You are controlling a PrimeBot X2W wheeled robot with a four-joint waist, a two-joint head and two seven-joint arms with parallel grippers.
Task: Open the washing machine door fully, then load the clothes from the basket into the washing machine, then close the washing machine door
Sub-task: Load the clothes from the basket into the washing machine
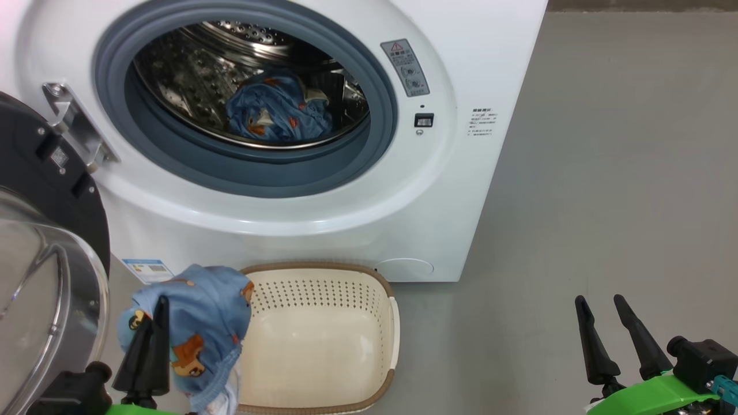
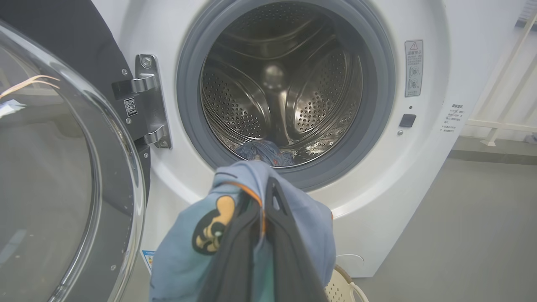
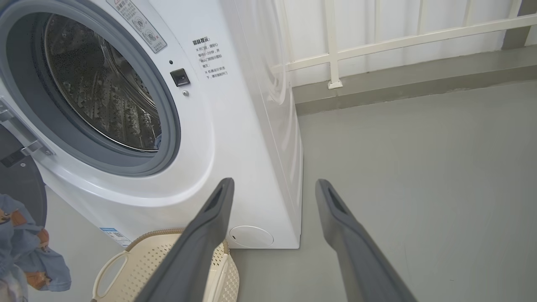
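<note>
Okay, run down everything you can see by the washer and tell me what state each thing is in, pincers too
Door: open, swung to the left.
Drum: loaded garment lying inside.
Basket: on the floor, empty as far as visible.
Held garment: hanging from the left pincer.
Left pincer: shut on the held garment.
Right pincer: open, empty.

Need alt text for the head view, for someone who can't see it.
The left gripper holds a blue printed garment above the left edge of the basket, before the washing machine, whose door stands open at left. A second garment lies in the drum; the right gripper is open and empty at lower right.
</note>
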